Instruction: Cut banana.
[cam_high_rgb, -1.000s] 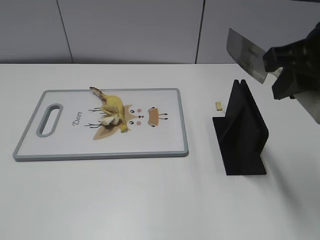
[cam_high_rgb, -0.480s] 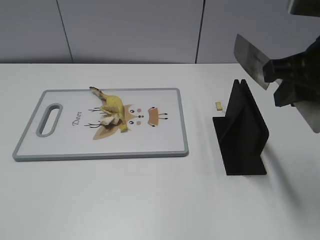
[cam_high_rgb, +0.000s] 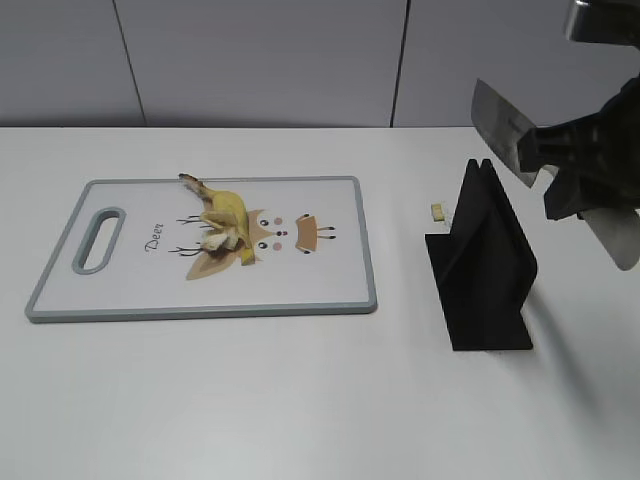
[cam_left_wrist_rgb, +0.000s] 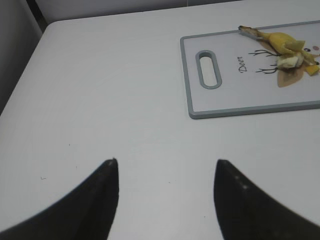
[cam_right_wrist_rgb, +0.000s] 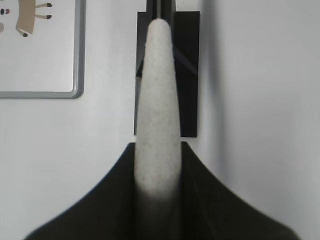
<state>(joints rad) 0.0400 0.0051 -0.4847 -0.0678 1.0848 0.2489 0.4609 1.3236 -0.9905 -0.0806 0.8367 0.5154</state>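
Note:
The banana, a short yellow stub with a dark stem and cut pieces beside it, lies on the deer-print cutting board. It also shows in the left wrist view on the board. My right gripper is shut on the pale handle of a cleaver knife and holds it in the air over the black knife stand. In the right wrist view the handle runs between the jaws, above the stand. My left gripper is open and empty over bare table, left of the board.
A tiny yellowish crumb lies on the white table between the board and the stand. A grey wall runs along the back edge of the table. The board's handle slot is at its left end.
The right gripper has carried the knife a little down, closer over the stand, and the blade now looks narrower. The banana and the board have not moved.

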